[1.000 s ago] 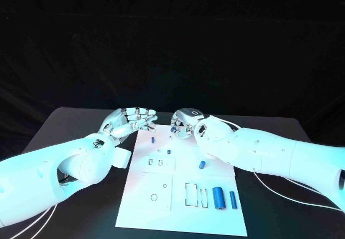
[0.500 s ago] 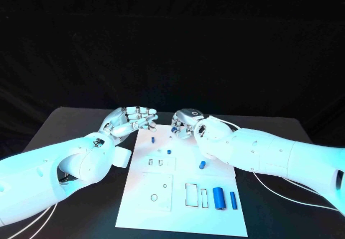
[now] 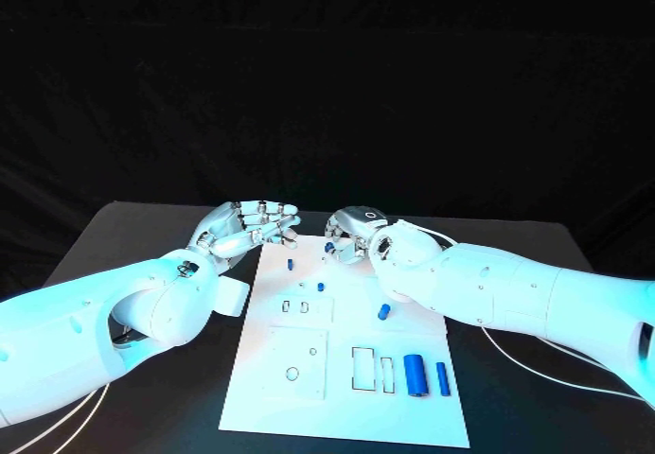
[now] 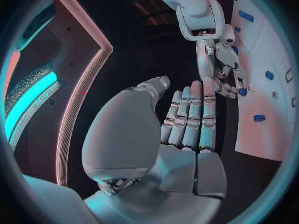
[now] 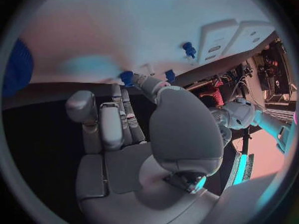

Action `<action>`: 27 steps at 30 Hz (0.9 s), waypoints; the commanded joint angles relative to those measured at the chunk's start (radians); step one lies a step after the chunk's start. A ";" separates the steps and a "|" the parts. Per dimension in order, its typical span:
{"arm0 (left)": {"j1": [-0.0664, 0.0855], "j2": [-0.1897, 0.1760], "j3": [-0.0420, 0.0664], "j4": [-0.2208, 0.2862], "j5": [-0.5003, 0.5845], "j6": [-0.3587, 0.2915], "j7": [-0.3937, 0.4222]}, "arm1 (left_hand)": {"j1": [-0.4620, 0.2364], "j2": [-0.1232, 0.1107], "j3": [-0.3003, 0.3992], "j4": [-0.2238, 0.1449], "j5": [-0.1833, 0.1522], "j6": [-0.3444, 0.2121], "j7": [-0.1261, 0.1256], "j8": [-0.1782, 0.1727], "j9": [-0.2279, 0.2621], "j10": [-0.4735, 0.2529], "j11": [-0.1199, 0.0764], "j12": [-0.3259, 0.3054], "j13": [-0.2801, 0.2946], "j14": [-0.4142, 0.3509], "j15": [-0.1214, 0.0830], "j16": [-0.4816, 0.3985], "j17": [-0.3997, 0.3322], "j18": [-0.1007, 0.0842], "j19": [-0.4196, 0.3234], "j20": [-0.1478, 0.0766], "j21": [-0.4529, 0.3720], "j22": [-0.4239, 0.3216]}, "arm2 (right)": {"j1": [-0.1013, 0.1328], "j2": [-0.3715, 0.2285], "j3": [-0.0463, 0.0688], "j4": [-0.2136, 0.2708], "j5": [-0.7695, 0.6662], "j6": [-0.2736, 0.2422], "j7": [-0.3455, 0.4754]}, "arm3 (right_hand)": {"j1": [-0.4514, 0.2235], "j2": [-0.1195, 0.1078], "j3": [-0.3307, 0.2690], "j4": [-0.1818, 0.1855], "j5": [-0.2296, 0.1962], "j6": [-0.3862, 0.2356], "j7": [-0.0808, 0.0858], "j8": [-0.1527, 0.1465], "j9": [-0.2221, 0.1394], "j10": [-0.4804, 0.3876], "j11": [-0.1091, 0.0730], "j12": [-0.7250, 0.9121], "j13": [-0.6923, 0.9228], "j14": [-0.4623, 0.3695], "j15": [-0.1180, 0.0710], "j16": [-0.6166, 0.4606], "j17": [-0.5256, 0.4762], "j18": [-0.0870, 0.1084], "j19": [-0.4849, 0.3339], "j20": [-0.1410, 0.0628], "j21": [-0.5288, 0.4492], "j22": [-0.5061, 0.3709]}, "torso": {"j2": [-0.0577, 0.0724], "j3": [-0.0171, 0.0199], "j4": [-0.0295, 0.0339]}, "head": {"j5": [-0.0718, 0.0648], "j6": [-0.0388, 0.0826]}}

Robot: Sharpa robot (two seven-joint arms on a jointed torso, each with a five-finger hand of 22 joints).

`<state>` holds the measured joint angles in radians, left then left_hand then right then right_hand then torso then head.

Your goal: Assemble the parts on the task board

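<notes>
My left hand [image 3: 254, 227] hangs over the black tabletop [image 3: 136, 236] just beside the far left corner of the task board [image 3: 274, 397]. Its fingers [image 4: 192, 114] are held straight and close together, the thumb stands a little apart, and it has hold of nothing.

The white task board lies lengthwise in the middle of the tabletop. Near its far end stands a small blue part [image 3: 290, 265], and a little nearer me sit 2 more small blue parts [image 3: 321, 286] close together. Nearer still are 2 small slots side by side, then a square plate with an oval hole, then a rectangular recess. Right of the middle lies a short blue part [image 3: 385, 313], slightly tilted. At the near right lie 2 blue cylinders side by side: a thick cylinder [image 3: 415, 376] and a thin cylinder [image 3: 442, 379] just beside it.

My right hand [image 3: 355, 235] is at the board's far right end, fingers curled down toward the surface. One fingertip [image 5: 142, 79] touches a small blue part [image 5: 127, 77] on the board; I cannot tell whether that part is actually pinched.
</notes>
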<state>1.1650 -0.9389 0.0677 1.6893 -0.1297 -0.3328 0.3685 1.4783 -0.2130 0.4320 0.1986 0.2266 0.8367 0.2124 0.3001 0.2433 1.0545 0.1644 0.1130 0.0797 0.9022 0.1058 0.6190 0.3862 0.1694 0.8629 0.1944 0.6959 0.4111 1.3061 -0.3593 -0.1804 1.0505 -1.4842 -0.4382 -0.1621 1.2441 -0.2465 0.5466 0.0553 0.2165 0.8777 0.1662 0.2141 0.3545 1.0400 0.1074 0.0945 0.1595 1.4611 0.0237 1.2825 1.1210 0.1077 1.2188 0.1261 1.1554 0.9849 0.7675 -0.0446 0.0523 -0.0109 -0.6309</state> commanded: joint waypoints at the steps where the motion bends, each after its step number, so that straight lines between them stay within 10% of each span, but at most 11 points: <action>1: 0.002 0.000 0.001 0.000 0.003 0.020 0.004 | -0.001 0.006 -0.001 -0.004 -0.005 -0.006 0.018 -0.003 0.001 -0.005 0.004 -0.005 0.001 0.000 0.005 -0.006 0.001 0.005 -0.007 0.001 0.004 0.001 | 0.000 -0.011 0.000 0.014 0.001 -0.019 0.017 | 0.032 0.006 -0.100 0.008 -0.055 -0.049 -0.004 -0.030 -0.006 -0.046 0.005 0.011 -0.011 -0.011 0.007 -0.018 -0.031 0.023 -0.025 0.007 -0.037 -0.037 | 0.000 0.0002 0.0005 | -0.001 0.002; 10: 0.002 -0.006 0.001 -0.002 0.004 0.022 0.004 | -0.001 0.006 -0.001 -0.004 -0.005 -0.006 0.018 -0.003 0.001 -0.005 0.004 -0.005 0.001 0.000 0.005 -0.006 0.001 0.005 -0.007 0.001 0.004 0.001 | 0.009 -0.119 0.002 0.132 0.035 -0.076 0.027 | 0.108 0.045 -0.202 0.040 -0.025 -0.025 0.004 -0.030 0.006 -0.044 0.001 0.091 -0.015 -0.004 0.001 -0.003 -0.030 0.019 0.002 0.004 -0.031 -0.009 | -0.003 0.0003 -0.0031 | 0.000 0.006; 21: 0.002 -0.016 0.001 -0.003 0.005 0.027 0.004 | -0.001 0.006 -0.001 -0.004 -0.005 -0.006 0.018 -0.003 0.002 -0.005 0.005 -0.005 0.001 0.000 0.005 -0.007 0.001 0.005 -0.009 0.001 0.005 0.002 | 0.044 -0.346 0.010 0.323 0.202 -0.043 0.038 | 0.118 0.006 -0.136 0.056 -0.018 0.016 -0.006 -0.039 0.004 0.197 -0.036 0.273 0.057 0.028 -0.028 0.056 0.045 -0.005 0.086 -0.020 0.064 0.122 | -0.009 0.0063 -0.0193 | 0.001 0.009; 27: 0.002 -0.017 0.001 -0.002 0.005 0.030 0.004 | 0.000 0.006 -0.001 -0.005 -0.005 -0.006 0.018 -0.003 0.002 -0.005 0.004 -0.005 0.002 0.000 0.005 -0.007 0.002 0.006 -0.010 0.001 0.006 0.002 | 0.049 -0.394 0.012 0.316 0.279 0.036 0.057 | 0.132 0.011 -0.200 0.090 -0.002 -0.009 -0.013 -0.007 0.030 0.139 -0.046 0.876 0.648 0.062 -0.031 0.167 0.206 -0.026 0.139 -0.028 0.138 0.232 | -0.009 0.0074 -0.0203 | -0.004 0.010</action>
<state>1.1654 -0.9564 0.0675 1.6847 -0.1286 -0.3252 0.3668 1.4783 -0.2130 0.4320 0.1986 0.2266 0.8367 0.2125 0.3001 0.2435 1.0545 0.1644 0.1130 0.0798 0.9022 0.1058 0.6153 0.3863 0.1694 0.8594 0.1980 0.6959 0.4127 1.3539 -0.7508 -0.1692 1.3709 -1.2853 -0.4748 -0.1340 1.3652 -0.2463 0.3475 0.1365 0.2092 0.8720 0.1490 0.2013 0.3814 1.1915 0.0576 0.8702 0.7031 1.4647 -0.0096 1.4350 1.2937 0.0920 1.3500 0.0969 1.2877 1.2065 0.7587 -0.0379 0.0327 -0.0126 -0.6212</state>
